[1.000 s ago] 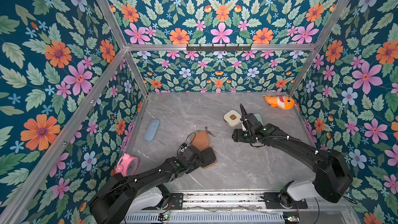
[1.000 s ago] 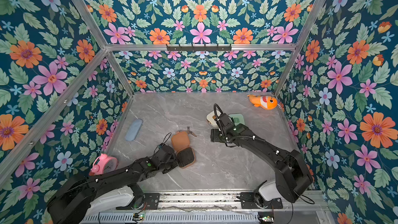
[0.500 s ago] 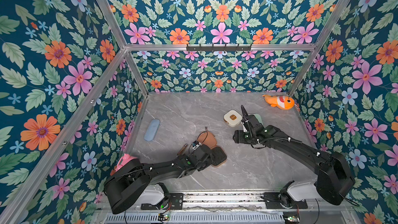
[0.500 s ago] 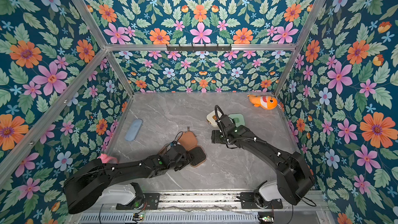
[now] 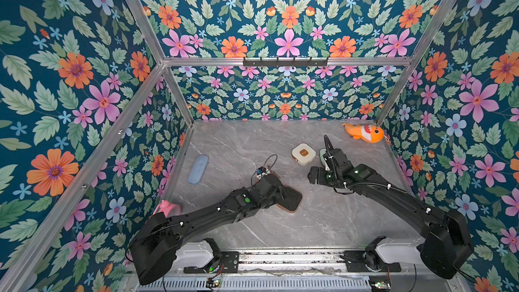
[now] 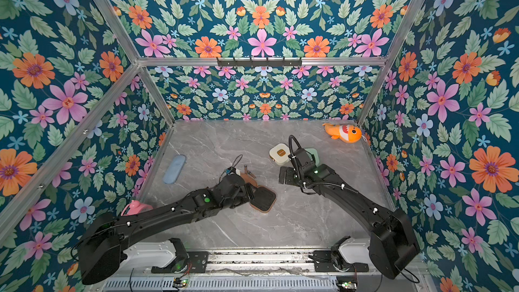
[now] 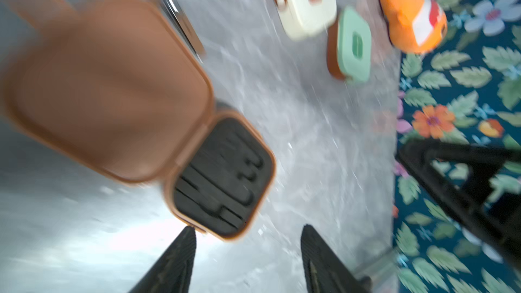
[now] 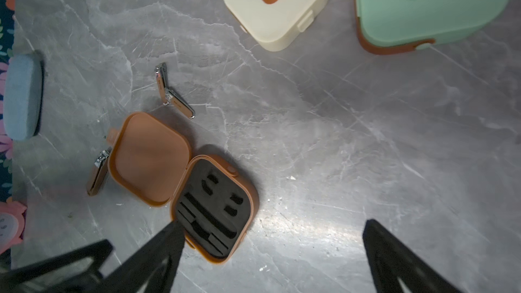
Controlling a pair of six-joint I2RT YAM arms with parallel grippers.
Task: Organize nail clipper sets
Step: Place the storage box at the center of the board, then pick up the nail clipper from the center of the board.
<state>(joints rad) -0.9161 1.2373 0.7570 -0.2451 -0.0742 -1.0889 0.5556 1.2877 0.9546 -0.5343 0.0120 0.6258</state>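
The surface (image 8: pixel 338 136) below me looks like polished grey marble, glaring softly. The brown case (image 8: pixel 149 159) is smooth matt plastic, its black tray (image 8: pixel 214 209) dull and foam-like; the clippers (image 8: pixel 180 105) are gleaming metal with brown-covered levers.

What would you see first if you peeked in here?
The bright flowery walls all around, then the open brown case lying in the middle with its black tray empty. An orange fish toy sits in the far right corner, and small metal clippers lie loose beside the case.
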